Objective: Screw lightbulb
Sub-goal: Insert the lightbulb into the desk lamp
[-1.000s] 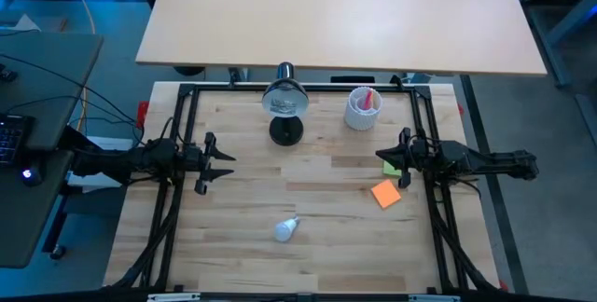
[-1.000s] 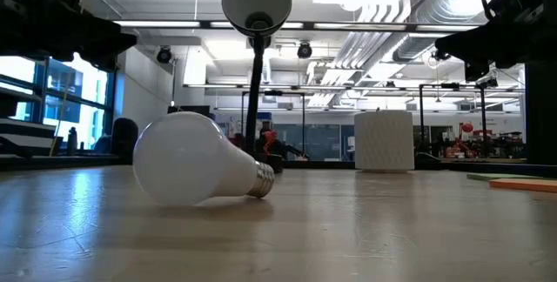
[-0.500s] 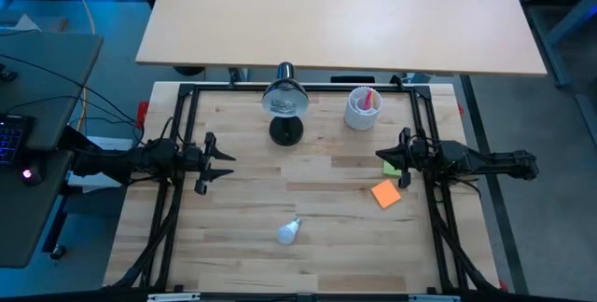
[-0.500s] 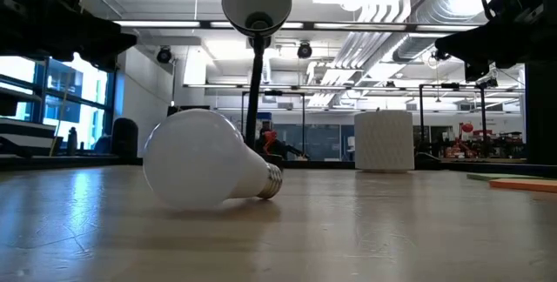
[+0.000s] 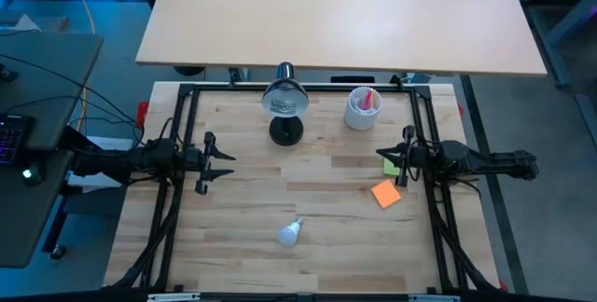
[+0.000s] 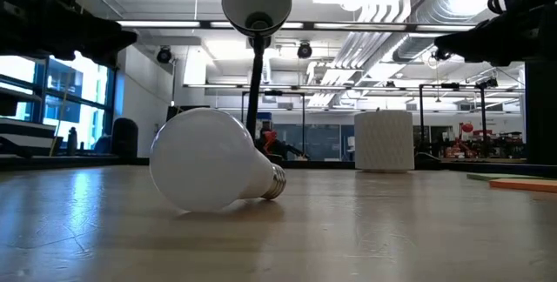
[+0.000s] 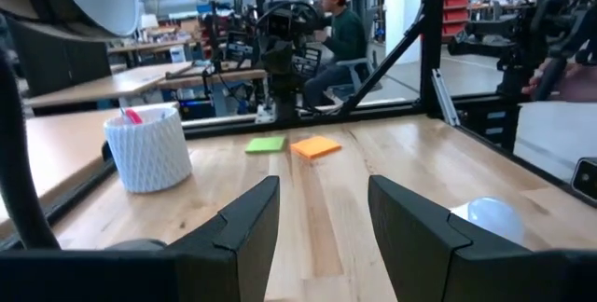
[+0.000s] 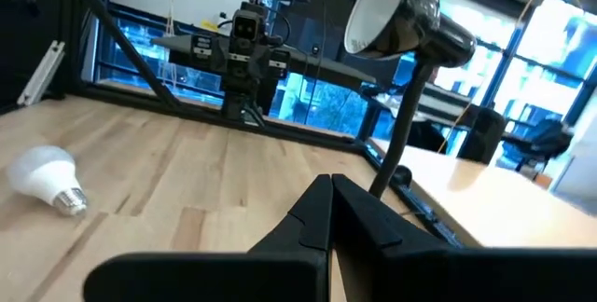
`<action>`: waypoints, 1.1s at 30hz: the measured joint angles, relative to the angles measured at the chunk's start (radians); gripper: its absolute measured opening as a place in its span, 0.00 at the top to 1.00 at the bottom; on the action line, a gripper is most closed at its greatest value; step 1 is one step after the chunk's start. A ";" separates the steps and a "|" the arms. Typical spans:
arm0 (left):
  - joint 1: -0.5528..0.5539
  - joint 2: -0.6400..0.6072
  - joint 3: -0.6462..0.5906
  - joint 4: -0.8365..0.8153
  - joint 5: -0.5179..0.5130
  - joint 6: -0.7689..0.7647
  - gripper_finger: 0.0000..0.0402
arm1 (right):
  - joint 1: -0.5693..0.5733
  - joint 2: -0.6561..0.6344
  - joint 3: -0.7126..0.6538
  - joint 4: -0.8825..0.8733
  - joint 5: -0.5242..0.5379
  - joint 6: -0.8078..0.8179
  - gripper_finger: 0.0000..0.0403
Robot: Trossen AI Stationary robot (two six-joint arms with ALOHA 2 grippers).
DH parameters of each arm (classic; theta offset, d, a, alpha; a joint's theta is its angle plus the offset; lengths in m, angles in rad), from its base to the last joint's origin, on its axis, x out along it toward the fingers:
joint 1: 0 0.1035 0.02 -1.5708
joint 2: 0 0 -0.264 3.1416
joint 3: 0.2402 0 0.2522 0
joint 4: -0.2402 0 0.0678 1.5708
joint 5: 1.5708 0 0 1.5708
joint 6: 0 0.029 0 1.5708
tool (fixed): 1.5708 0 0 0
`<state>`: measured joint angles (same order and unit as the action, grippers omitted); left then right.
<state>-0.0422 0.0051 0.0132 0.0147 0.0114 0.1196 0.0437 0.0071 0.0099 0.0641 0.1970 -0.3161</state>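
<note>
Dark arms lie level: left claw (image 5: 222, 166) parted and empty, right claw (image 5: 381, 158) closed.

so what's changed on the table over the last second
Only the lightbulb moved: it rolled a little on the table, drifting rightward in the low view, and now lies on its side, untouched. The left gripper stays open and the right gripper stays shut, both parked at their sides. The desk lamp, white cup and sticky notes kept their places.
</note>
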 joint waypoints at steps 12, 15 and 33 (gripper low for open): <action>0.000 0.000 0.000 0.006 0.000 -0.010 0.60 | 0.000 0.000 0.000 0.157 -0.006 0.036 1.00; 0.000 0.000 0.000 0.006 0.000 -0.043 0.60 | 0.000 0.000 0.000 0.258 -0.006 0.096 1.00; 0.000 0.000 0.000 0.006 0.001 -0.161 0.60 | 0.000 0.019 0.000 0.538 -0.062 0.359 1.00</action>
<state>-0.0420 0.0055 0.0132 0.0204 0.0120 -0.0410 0.0441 0.0262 0.0097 0.6025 0.1352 0.0433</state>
